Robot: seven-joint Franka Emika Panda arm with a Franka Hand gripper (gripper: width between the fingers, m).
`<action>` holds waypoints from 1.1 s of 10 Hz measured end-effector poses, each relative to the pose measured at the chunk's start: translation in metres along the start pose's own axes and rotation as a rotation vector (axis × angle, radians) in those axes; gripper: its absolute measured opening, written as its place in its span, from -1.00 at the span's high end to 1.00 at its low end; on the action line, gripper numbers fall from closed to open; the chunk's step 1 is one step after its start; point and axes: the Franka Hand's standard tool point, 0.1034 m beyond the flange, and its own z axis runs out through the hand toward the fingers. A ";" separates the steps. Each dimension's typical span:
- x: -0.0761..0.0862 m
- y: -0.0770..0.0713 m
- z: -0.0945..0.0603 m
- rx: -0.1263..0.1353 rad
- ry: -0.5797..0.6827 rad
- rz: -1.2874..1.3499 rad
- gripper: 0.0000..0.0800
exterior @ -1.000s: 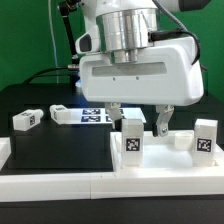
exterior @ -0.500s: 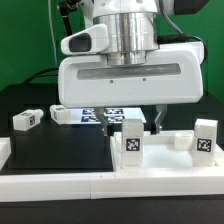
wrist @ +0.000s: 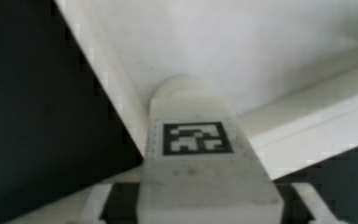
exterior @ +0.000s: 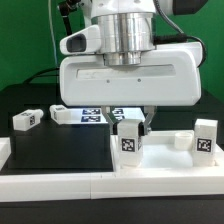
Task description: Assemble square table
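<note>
Far exterior view's left: a white border bar [exterior: 50, 186] is running along the front of the black table [exterior: 60, 150]

Next along, the first loose leg [exterior: 26, 120] is lying on its side on the black surface, tag facing the camera

Just to its right, and apart from it, the second loose leg [exterior: 62, 114] is also lying down, close to the marker board [exterior: 95, 116], which is lying flat to its right

Centre: the arm's big white body is hanging low and filling the upper middle of the scene. Under it the gripper [exterior: 131, 124] is clamping the gripped leg [exterior: 130, 143], with one finger [exterior: 146, 122] on each side of the leg's upper end. The jaws are standing narrow, pressed to the leg

This leg is standing upright, tag forward, over the left edge part of the square table top [exterior: 165, 162]. I cannot tell whether its foot is resting on the top or hanging just clear of it

Wrist view: the gripped leg [wrist: 197, 130] is filling the space between the fingers, its tag showing, white top underneath and black table beside it

Exterior view's right: the right-hand leg [exterior: 206, 138] is standing upright at the top's front right corner, well apart from the gripper
</note>
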 end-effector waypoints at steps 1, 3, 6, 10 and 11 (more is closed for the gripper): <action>0.001 0.001 0.000 -0.005 0.001 0.204 0.28; -0.001 0.002 0.001 -0.019 -0.003 0.562 0.28; 0.001 0.004 -0.001 -0.010 -0.083 1.040 0.27; 0.002 -0.001 -0.002 -0.008 -0.053 0.754 -0.15; 0.005 -0.004 -0.002 0.011 -0.024 0.508 -0.51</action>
